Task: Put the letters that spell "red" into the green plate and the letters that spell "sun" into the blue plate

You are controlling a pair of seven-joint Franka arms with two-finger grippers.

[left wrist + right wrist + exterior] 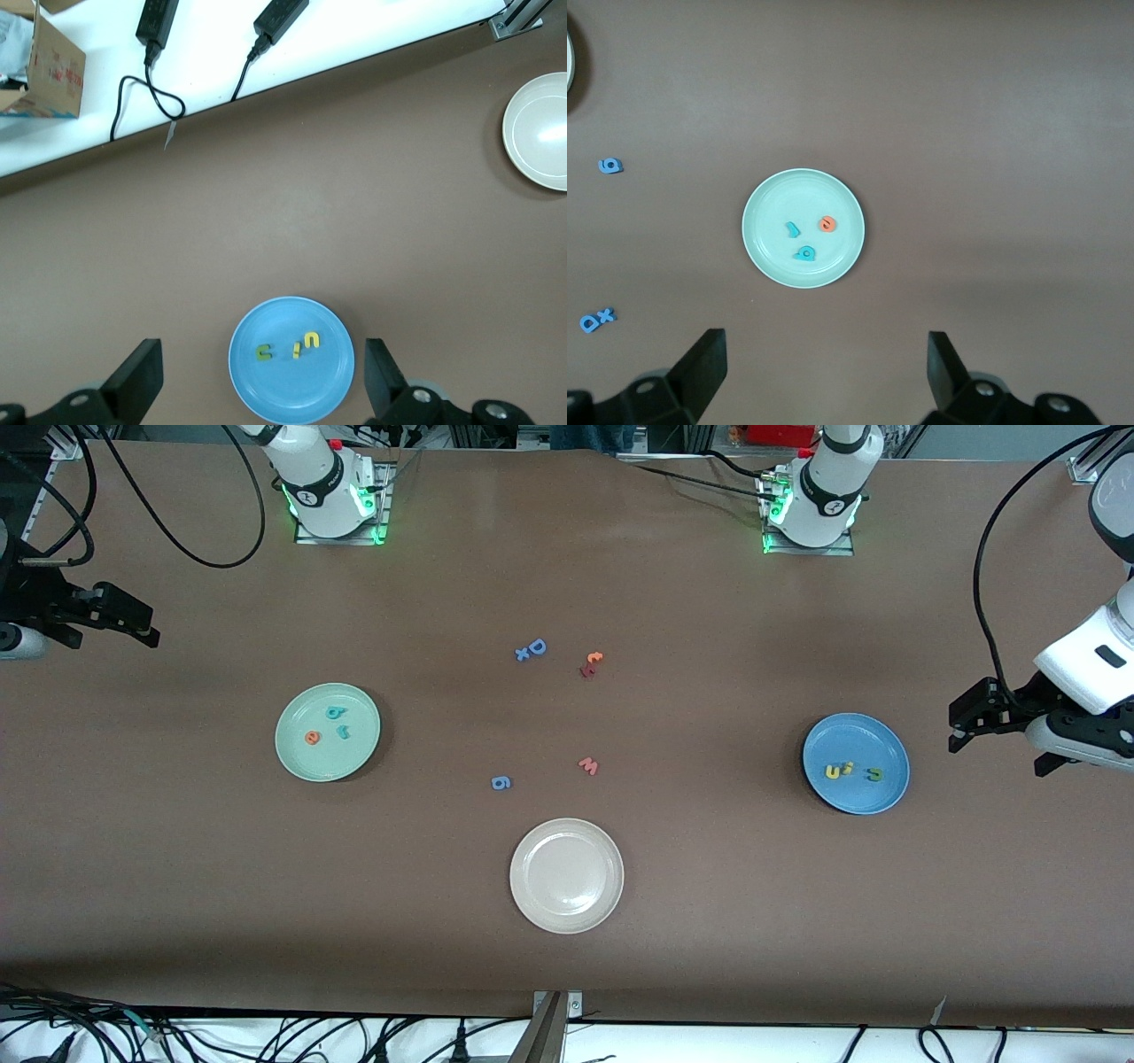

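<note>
The green plate (301, 760) (769, 248) holds a teal "d" (335, 712) (805, 254), an orange "e" (312, 737) (827, 224) and a small teal "r" (344, 732) (792, 229). In the blue plate (852, 797) (292, 394) lie a yellow "u" (834, 771) (312, 339), a green "n" (874, 774) (264, 352) and a smaller yellow letter (849, 768) (297, 352) between them. My left gripper (957, 726) (261, 354) hangs open and empty beside the blue plate, at the left arm's end. My right gripper (151, 627) (824, 341) is open and empty above the table at the right arm's end.
A cream-white plate (567, 917) (523, 159) sits nearest the front camera. Loose letters lie mid-table: a blue "D" with an "x" (532, 650) (596, 320), an orange and dark red pair (591, 663), a salmon "w" (588, 765) and a blue "g" (500, 782) (609, 166).
</note>
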